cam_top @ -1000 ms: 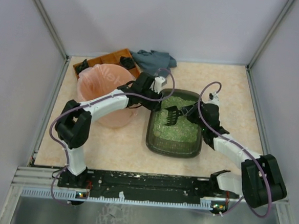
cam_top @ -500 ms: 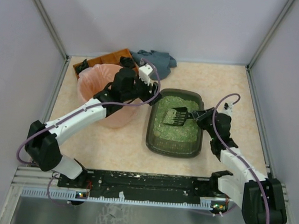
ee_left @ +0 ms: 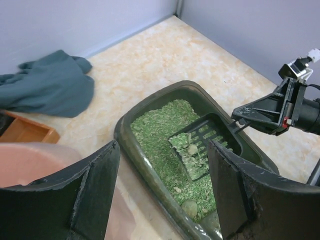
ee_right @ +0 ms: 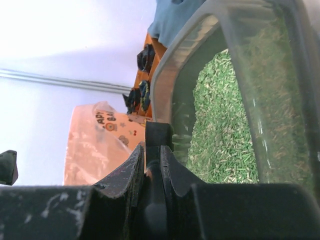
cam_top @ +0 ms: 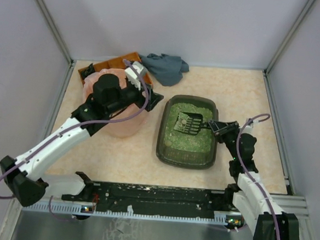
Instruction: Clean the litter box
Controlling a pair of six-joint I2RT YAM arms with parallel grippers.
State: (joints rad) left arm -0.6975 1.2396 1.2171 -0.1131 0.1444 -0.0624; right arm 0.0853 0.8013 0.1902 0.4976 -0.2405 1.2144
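Scoop point(cam_top: 187, 123), pinched by its handle in the right jaws, sits loaded at the far half of the box point(cam_top: 184, 162), right of desk centre. Bin point(cam_top: 121, 129) stands just left of the box; the left jaws hover spread and empty between them.

The right gripper point(ee_right: 150, 172) fills the bottom of the frame, its fingers point(ee_right: 117, 175) pressed around a black handle point(ee_right: 159, 134). The litter box point(ee_right: 164, 75) spans the right side, holding green granules point(ee_right: 225, 115). At left sits a pink bin point(ee_right: 95, 145), with an orange tray point(ee_right: 156, 46) and a blue-grey cloth point(ee_right: 172, 15) above.
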